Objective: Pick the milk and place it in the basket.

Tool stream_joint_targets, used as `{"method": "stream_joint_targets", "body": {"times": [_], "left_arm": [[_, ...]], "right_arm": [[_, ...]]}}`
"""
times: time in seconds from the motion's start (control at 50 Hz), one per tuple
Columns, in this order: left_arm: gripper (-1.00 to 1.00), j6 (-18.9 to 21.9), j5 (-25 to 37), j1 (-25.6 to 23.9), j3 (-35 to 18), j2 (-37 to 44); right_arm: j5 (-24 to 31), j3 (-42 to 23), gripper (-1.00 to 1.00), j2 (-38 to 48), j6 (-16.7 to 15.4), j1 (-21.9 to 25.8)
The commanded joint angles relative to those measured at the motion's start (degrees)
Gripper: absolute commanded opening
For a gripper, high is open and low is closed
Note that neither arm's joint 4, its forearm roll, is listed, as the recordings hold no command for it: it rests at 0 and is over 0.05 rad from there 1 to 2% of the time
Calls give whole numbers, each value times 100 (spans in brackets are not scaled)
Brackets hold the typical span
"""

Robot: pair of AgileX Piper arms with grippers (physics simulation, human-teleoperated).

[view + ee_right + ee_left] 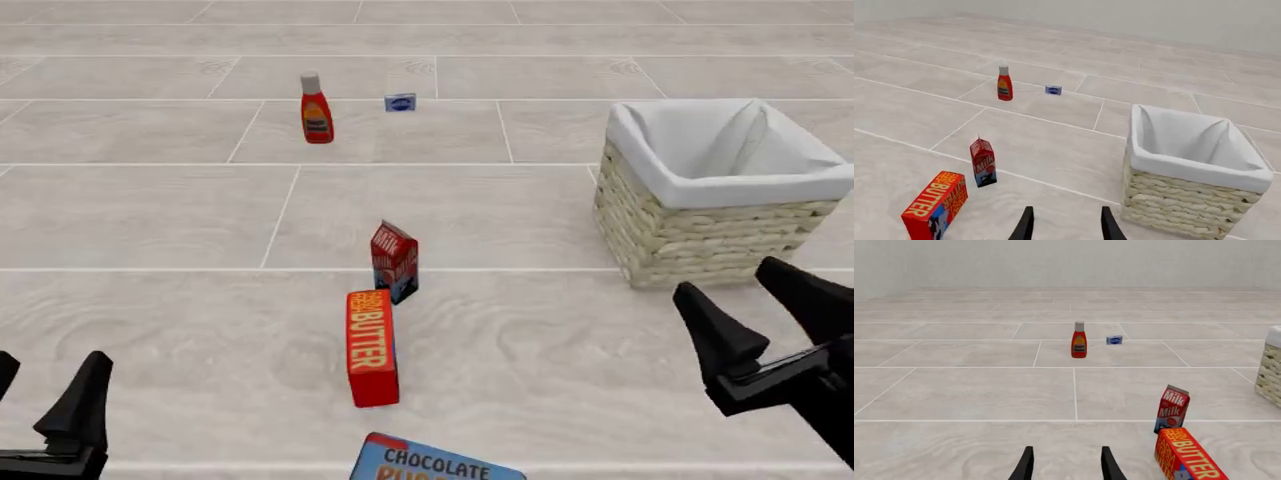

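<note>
Nothing of the task is done yet: at the near edge the left gripper [47, 415] and the right gripper [767, 320] both hover low with fingers spread and empty. Farther out, mid-floor, the milk [394, 262] stands upright and untouched just beyond the butter box [371, 346]. The basket [694, 235], far right, holds nothing visible.

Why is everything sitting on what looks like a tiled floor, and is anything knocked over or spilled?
Nothing is spilled. The milk and the ketchup bottle stand upright, and the basket sits level and empty. The butter box lies flat on its long side, just in front of the milk.
</note>
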Motion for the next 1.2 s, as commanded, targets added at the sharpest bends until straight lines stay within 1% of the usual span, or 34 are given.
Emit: {"method": "stream_joint_targets", "body": {"times": [0.02,0.06,0.14,0.16,0.18,0.2,0.22,0.24,0.26,0.28,0.3,0.4,0.48,0.5,0.52,0.54,0.56,0.62,0.66,0.68,0.82,0.88,1.08,1.2], "left_arm": [[100,-1,0,2,0,0],[100,-1,0,0,0,1],[100,1,0,-1,0,0],[100,0,0,-1,0,0],[100,0,0,0,0,0],[100,0,0,0,0,0],[100,0,0,0,0,0],[100,0,0,0,0,0],[100,1,0,1,0,0],[100,-1,0,0,0,0],[100,0,0,1,0,0],[100,-1,0,1,0,-1],[100,1,0,-1,0,1],[100,0,0,0,0,1],[100,0,0,-1,0,1],[100,0,0,1,0,-1],[100,0,0,0,0,0],[100,-1,0,1,0,0],[100,0,0,0,0,0],[100,1,0,0,0,1],[100,-1,0,1,0,1],[100,-1,0,0,0,1],[100,-1,0,1,0,0],[100,-1,0,0,0,0]], "right_arm": [[119,-829,100,1397,45,719],[155,-976,100,1356,-120,752],[237,-1318,100,1752,-181,892],[200,-1405,100,1983,-321,902],[159,-1418,100,2059,-390,905],[73,-1523,100,2272,-345,964],[93,-1623,100,2431,-180,1070],[93,-1624,100,2433,-180,1070],[80,-1701,100,2636,-189,1109],[51,-1816,100,2974,-295,1128],[-4,-1851,100,3054,-409,1110],[85,-2316,100,3523,-254,1210],[129,-2576,100,3776,-260,1201],[129,-2637,100,3838,-289,1201],[101,-2723,100,3963,-386,1174],[91,-2778,100,4031,-396,1200],[84,-2844,100,4130,-390,1324],[37,-3048,100,4491,-356,1377],[-10,-3095,100,4580,-380,1349],[-11,-3234,100,4807,-385,1391],[-86,-3479,100,5188,-402,1451],[-89,-3601,100,5363,-327,1515],[-232,-3981,100,5928,-297,1633],[-293,-4230,100,6305,-340,1661]]}}
